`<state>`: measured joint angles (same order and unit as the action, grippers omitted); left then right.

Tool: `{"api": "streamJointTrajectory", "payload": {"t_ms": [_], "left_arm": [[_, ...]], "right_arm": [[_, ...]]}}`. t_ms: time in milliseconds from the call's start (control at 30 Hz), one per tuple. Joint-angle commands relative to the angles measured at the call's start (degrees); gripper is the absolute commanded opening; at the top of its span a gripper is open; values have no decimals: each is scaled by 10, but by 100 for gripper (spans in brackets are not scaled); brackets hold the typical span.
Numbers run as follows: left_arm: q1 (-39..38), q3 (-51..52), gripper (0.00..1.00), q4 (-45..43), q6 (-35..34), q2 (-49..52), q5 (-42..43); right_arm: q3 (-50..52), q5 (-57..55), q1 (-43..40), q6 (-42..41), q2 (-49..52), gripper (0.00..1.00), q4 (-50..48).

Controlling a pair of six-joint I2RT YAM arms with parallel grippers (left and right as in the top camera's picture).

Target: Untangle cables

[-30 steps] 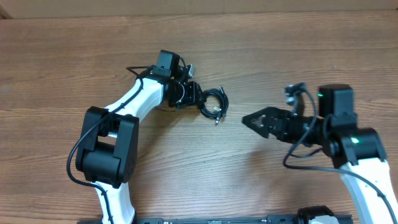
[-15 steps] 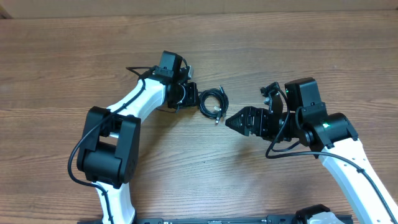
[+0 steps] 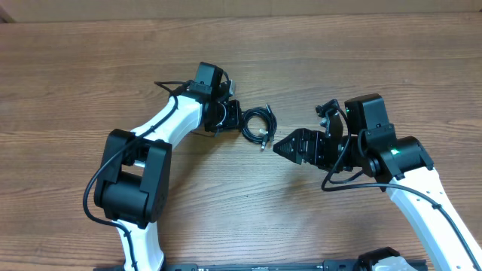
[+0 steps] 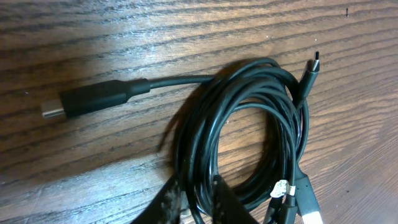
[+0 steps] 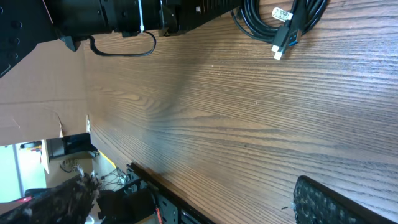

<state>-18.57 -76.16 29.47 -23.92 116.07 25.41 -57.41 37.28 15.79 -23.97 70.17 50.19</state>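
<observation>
A coil of black cables (image 3: 258, 124) lies on the wooden table (image 3: 339, 68). My left gripper (image 3: 239, 120) is at the coil's left edge and is shut on several of its strands. In the left wrist view the coil (image 4: 249, 124) fills the frame, the strands run between my gripper (image 4: 198, 210) fingers, a black USB plug (image 4: 81, 102) sticks out to the left and a white-tipped plug (image 4: 311, 211) lies lower right. My right gripper (image 3: 279, 147) is open and empty, just right of and below the coil. The right wrist view shows part of the coil at the top right edge.
The left arm (image 5: 124, 18) lies across the top of the right wrist view. The table's front edge (image 5: 149, 180) and clutter below it show at the lower left there. A cardboard wall (image 3: 241, 7) runs along the table's far edge.
My right arm swung left from the right side to just beside the coil, then stopped. The left gripper has stayed on the coil, shifting only slightly.
</observation>
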Motion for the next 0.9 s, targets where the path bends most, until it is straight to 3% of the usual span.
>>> {"api": "streamJointTrajectory", "payload": {"t_ms": [0,200,267,367,633,700,867], "left_arm": [[-7,-7,18,-2,-2,8,-3],[-7,-7,16,-9,-8,8,-10],[-7,-7,4,-12,-8,8,-10],[-7,-9,4,-13,-7,7,5],[4,-67,4,0,-12,-77,227],[4,-72,4,1,-52,-107,241],[4,-72,4,1,-267,-183,242]], "right_arm": [[-11,5,3,-1,1,100,3],[-11,5,3,-1,1,100,7],[-11,5,3,-1,1,100,7],[-11,4,3,-1,1,100,7],[-11,-80,3,0,1,100,3],[-11,-90,3,0,3,100,-4],[-11,-87,3,-10,23,100,-33]]}}
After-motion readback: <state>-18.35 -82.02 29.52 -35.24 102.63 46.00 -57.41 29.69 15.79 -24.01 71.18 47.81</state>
